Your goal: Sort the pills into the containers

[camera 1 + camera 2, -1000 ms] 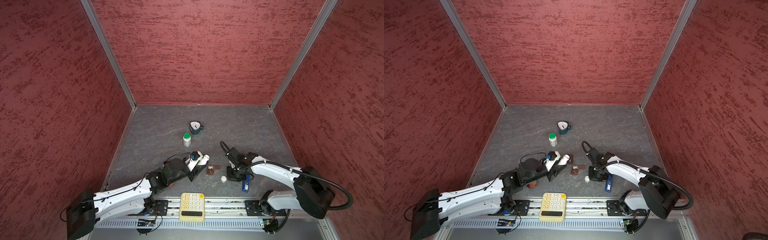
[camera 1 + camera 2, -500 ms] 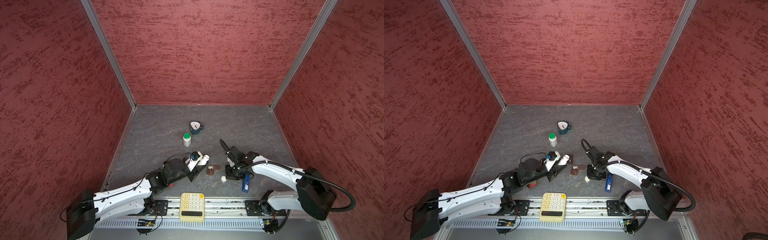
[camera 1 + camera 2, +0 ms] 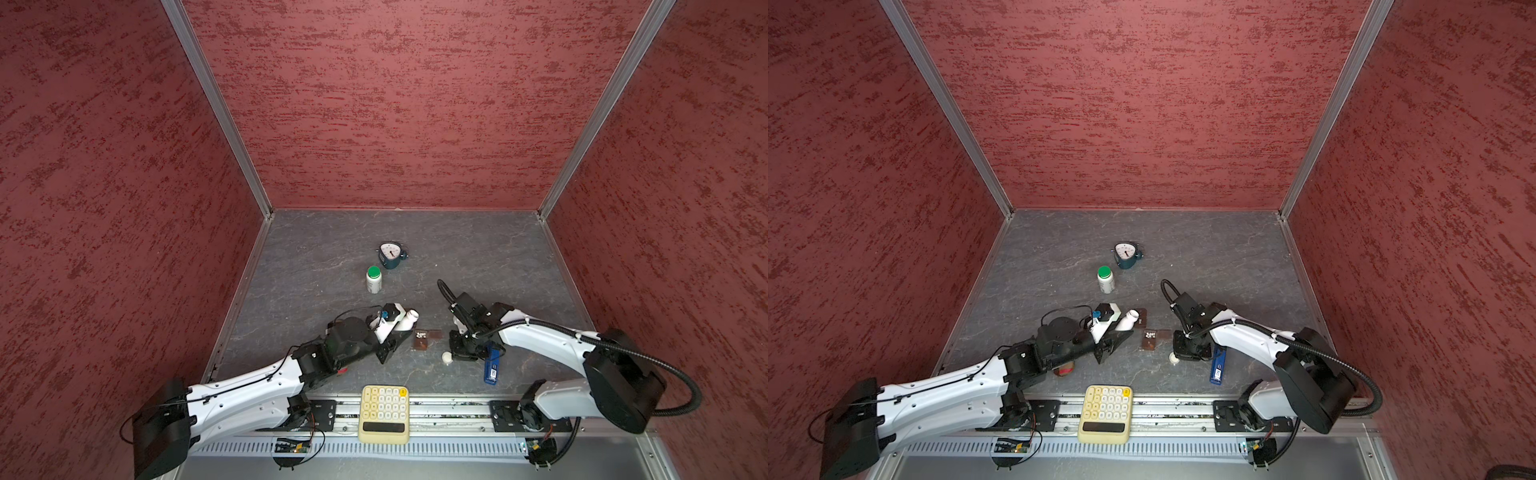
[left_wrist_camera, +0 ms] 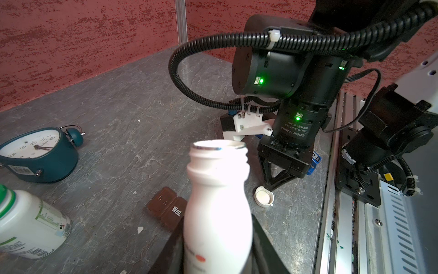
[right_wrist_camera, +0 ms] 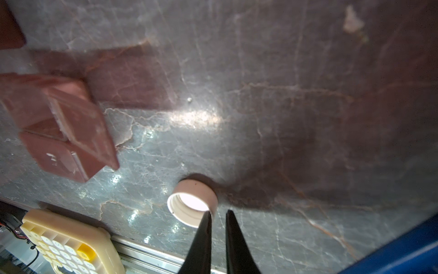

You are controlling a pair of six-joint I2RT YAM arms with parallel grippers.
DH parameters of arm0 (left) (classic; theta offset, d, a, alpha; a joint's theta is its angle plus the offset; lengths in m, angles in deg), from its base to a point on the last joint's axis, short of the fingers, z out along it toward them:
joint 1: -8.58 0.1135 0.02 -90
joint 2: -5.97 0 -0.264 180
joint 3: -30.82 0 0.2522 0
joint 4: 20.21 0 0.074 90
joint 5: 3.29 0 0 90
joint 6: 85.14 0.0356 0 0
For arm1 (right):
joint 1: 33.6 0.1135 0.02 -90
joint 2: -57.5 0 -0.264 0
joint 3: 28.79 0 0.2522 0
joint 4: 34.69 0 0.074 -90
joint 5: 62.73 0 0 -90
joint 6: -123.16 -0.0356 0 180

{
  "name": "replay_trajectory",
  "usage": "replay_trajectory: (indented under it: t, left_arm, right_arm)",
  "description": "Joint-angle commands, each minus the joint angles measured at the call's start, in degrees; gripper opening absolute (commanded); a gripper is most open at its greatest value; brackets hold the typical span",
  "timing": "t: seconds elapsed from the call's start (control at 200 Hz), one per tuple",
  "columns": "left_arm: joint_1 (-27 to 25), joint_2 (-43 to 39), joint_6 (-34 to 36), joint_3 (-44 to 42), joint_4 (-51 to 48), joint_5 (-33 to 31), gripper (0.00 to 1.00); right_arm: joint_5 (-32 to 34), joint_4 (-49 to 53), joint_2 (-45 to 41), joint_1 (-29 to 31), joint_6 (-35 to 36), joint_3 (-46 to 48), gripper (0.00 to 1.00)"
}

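Closing right gripper (image 5: 216,213) onto cap (image 5: 189,204), fingers narrowed astride rim, grip unclear | left gripper (image 4: 216,227) clamps open bottle (image 4: 218,166) | recapping likely next

Containers: dark brown pill-box strip, split in 2 pcs, lying flat, front-centre. Near pc (image 3: 420,343) has one lid flipped open; pills (image 3: 421,333) inside, tiny white pellets, count unclear. Far pc (image 3: 1140,318) just behind, prob. shut.

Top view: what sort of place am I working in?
Probably a robot test cell: textured red panel walls on aluminium corner posts box in a grey stone-look tabletop, with a metal arm-mounting rail in front.
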Motion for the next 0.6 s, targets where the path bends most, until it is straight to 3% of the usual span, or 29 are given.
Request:
replay_trajectory:
  t: [0.0,0.596]
  left_arm:
    - [-0.1,-0.9,-0.3,-1.1,-0.1,0.2,0.00]
    - [0.0,-1.4,-0.3,-1.2,-0.4,0.1,0.00]
  right_arm:
    - [0.7,-1.1,0.4,0.2,0.4,-0.3,0.14]
    - [3.7,0.3,0.5,0.0,-0.5,0.9,0.10]
